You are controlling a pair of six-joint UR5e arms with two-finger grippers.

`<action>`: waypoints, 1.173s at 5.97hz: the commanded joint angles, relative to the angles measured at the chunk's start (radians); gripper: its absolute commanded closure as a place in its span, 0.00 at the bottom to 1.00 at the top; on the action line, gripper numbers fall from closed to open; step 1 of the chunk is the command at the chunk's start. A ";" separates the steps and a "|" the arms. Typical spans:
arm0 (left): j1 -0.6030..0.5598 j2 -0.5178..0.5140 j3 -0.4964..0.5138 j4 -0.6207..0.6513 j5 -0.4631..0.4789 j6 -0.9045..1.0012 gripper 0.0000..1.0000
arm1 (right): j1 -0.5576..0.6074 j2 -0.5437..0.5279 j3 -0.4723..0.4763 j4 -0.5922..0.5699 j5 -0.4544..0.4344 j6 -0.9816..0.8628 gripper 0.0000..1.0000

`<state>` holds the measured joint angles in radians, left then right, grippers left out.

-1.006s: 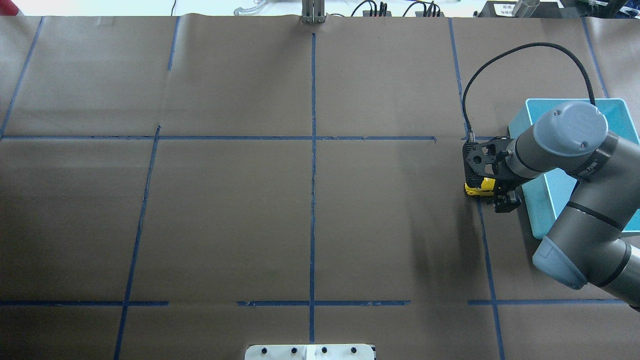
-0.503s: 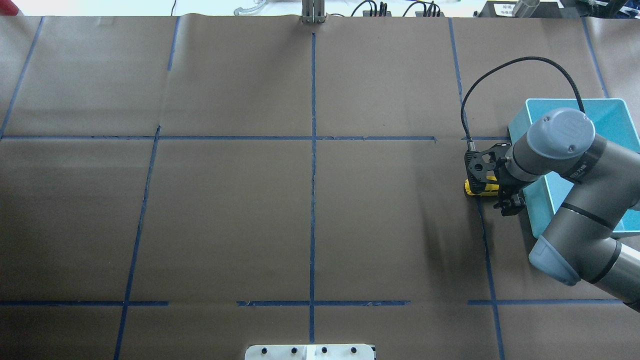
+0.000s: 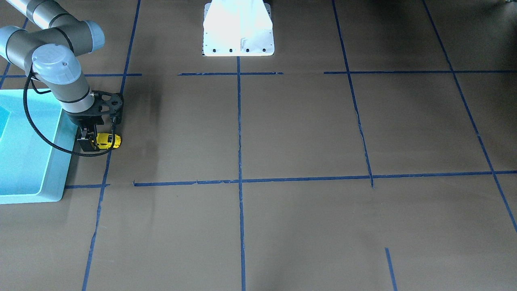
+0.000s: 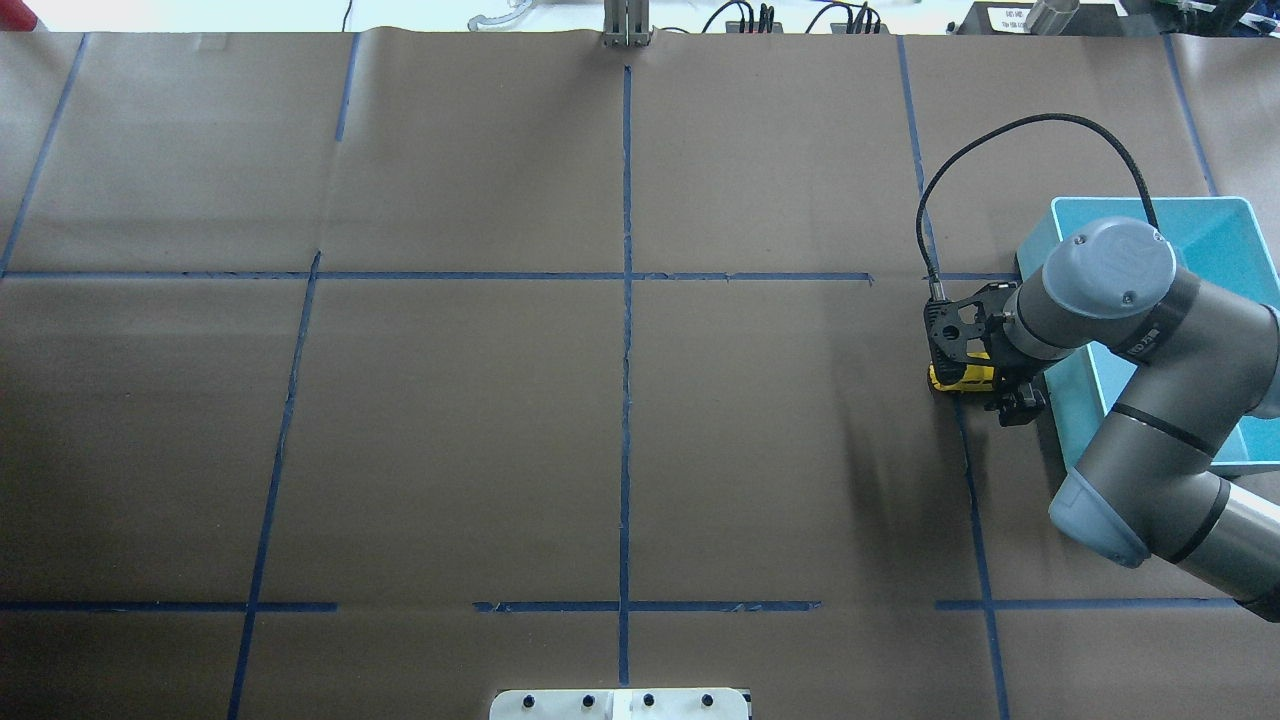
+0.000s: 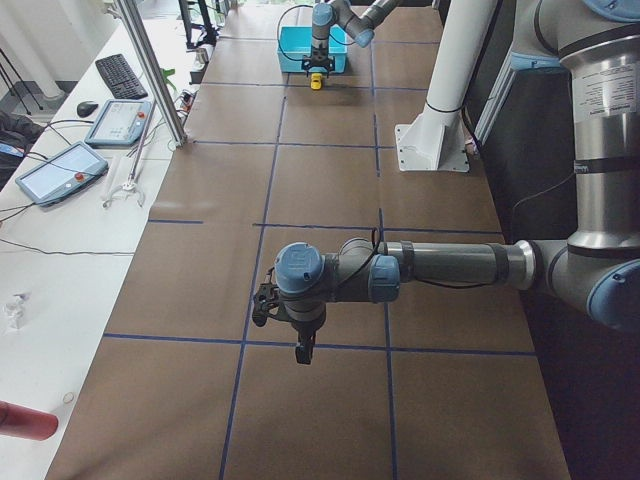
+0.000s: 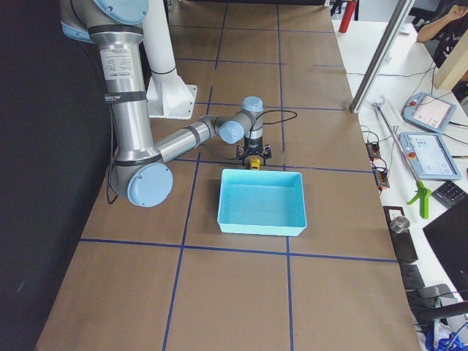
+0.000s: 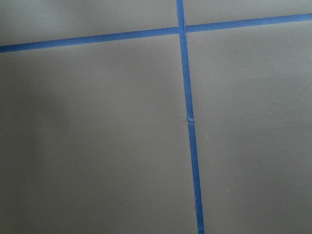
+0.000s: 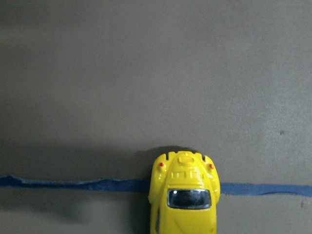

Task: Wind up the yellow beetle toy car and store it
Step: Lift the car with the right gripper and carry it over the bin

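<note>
Brown paper point(image 3: 307, 129) covers the table. Seen from the front, the light blue bin point(image 3: 64, 169) sits leftmost. Just beside its wall, the right gripper point(image 3: 92, 139) is lowered at the yellow beetle toy car point(image 3: 108, 140), which sits on the paper outside the bin. I cannot tell whether the fingers pinch it. The left gripper point(image 5: 303, 352) hangs well apart from the bin, and I cannot tell its finger gap.

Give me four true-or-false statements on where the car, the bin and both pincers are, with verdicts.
1. The yellow beetle toy car sits inside the light blue bin. False: it stands on the table beside the bin.
2. The car straddles a blue tape line. True.
3. The right pincer is down at the car. True.
4. The left pincer hangs over the bin. False: it hangs above the table, far from the bin.
</note>
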<state>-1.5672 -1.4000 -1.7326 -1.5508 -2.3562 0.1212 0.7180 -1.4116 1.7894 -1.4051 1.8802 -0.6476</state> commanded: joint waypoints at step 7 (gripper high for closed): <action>-0.001 0.001 0.002 0.000 0.002 0.003 0.00 | 0.058 -0.234 0.417 -0.098 -0.066 -0.001 1.00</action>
<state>-1.5673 -1.3995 -1.7290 -1.5508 -2.3547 0.1242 0.7507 -1.5831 2.1021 -1.4723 1.8047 -0.6477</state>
